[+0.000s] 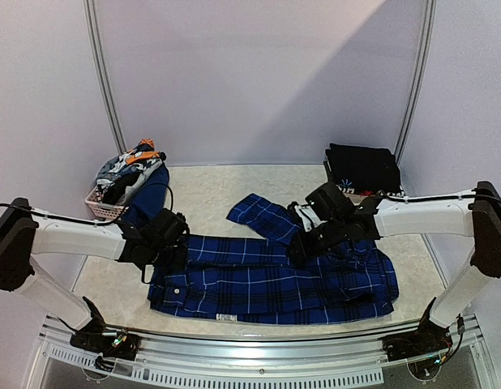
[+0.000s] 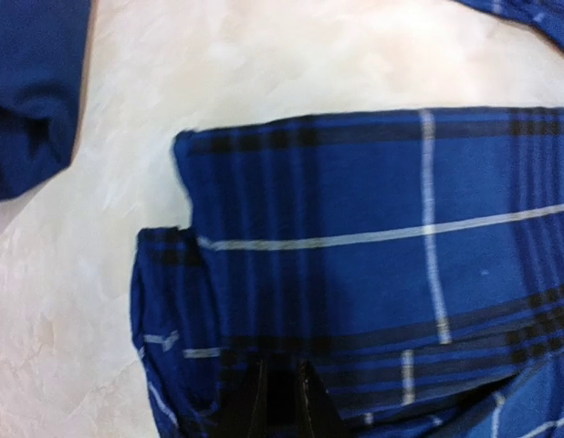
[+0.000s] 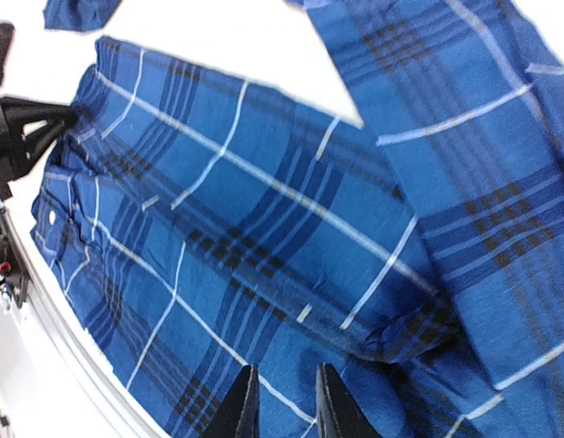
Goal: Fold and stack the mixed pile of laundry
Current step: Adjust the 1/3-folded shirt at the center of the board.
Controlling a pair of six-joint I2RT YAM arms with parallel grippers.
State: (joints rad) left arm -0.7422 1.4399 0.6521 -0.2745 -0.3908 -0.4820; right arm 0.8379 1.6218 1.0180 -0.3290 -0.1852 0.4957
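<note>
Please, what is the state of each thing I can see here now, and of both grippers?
blue plaid shirt: lying flat, partly folded, sleeve spread rearward.
basket: upright, full of garments.
black garment: folded, right rear.
left gripper: on the shirt's left edge, fingers nearly together; grip unclear.
right gripper: raised above the shirt, fingers slightly apart; grip unclear.

- The shirt (image 1: 267, 279) is soft blue cloth, matt, with a few wrinkles.
- The black clothes (image 1: 362, 166) are matt cloth too.
- The table (image 1: 210, 190) looks smooth and a little shiny (like pale stone).
- The basket (image 1: 96, 207) is pale plastic.
- The arms (image 1: 76, 237) have smooth white shells.
- The rail (image 1: 259, 344) is shiny metal.
</note>
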